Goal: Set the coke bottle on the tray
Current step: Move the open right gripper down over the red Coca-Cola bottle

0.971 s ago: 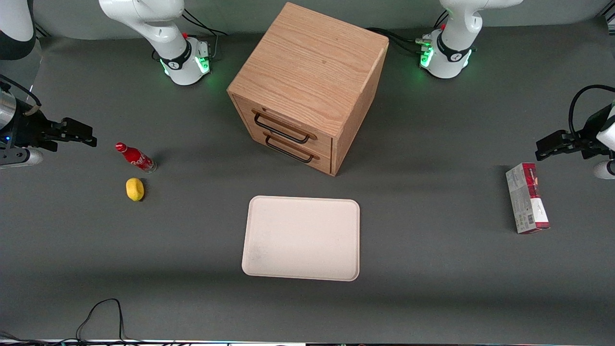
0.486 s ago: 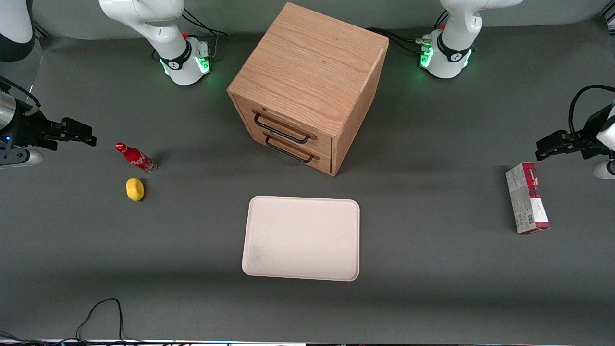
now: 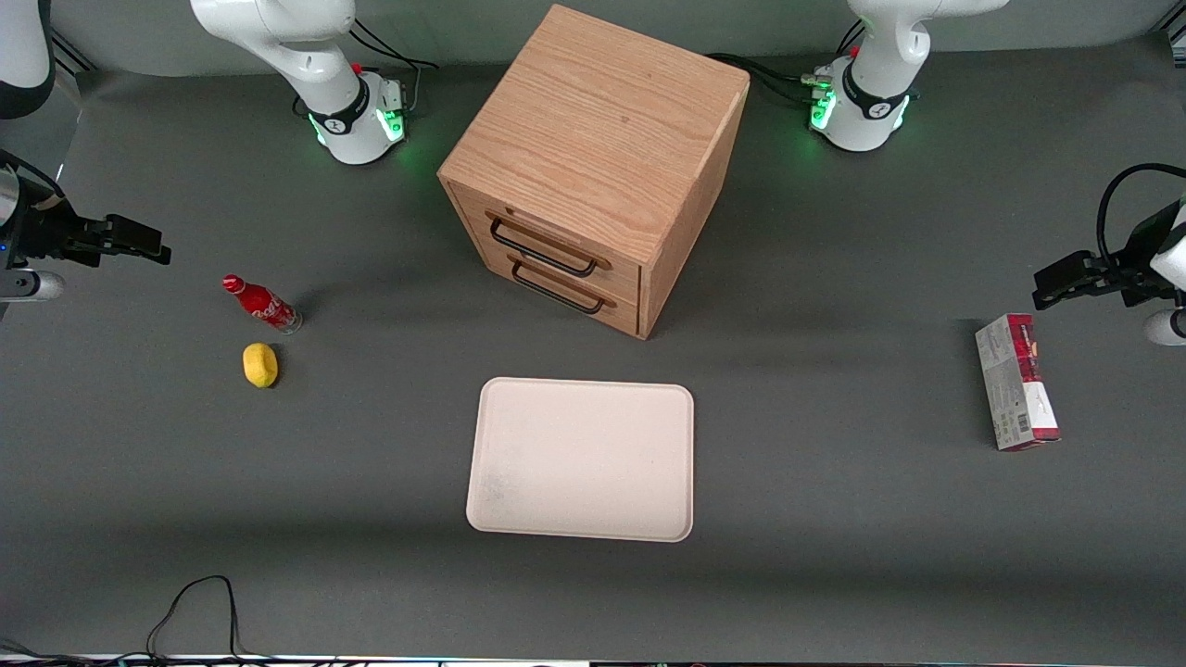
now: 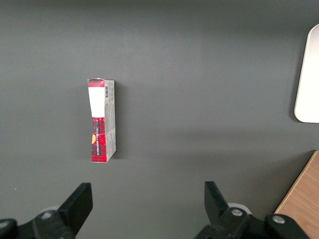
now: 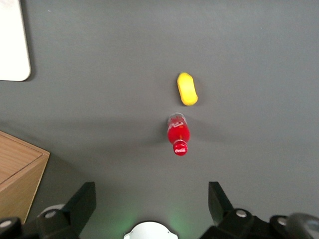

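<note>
The tool [image 3: 153, 250] hangs at the left edge of the front view, above the worktop [image 3: 834, 556] and well apart from everything on it; in the right wrist view its 2 fingers [image 5: 79, 204] stand wide apart with nothing between them. The coke bottle [image 3: 261, 303] stands on the worktop in the left part of the front view, near the tool and just beside a yellow lump [image 3: 260, 364] that lies nearer the front camera. The tray [image 3: 582, 459] lies flat at the lower centre of the front view, in front of the wooden cabinet [image 3: 593, 157] with 2 drawers. A red-and-grey carton [image 3: 1016, 394] lies toward the parked arm's end.
</note>
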You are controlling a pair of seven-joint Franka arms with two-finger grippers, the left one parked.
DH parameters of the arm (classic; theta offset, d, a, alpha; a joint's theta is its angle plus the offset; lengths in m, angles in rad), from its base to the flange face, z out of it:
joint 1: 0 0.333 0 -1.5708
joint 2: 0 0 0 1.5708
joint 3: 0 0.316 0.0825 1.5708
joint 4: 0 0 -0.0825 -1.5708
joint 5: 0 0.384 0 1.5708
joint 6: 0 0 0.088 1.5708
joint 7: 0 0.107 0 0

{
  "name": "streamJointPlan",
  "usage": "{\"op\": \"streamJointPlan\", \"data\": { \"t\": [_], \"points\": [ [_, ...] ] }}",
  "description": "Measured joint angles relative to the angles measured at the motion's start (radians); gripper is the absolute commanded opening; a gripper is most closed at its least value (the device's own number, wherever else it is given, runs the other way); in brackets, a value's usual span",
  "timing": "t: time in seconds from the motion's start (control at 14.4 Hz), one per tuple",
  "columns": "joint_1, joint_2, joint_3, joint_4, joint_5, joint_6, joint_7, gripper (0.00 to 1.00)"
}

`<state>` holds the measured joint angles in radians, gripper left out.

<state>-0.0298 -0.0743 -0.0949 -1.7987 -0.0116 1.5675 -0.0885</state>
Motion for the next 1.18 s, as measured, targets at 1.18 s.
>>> {"op": "streamJointPlan", "data": {
  "t": [1.18],
  "points": [
    [0.001,-0.053,-0.092,-0.565,-0.066,0.566,-0.032,1.00]
  ]
}}
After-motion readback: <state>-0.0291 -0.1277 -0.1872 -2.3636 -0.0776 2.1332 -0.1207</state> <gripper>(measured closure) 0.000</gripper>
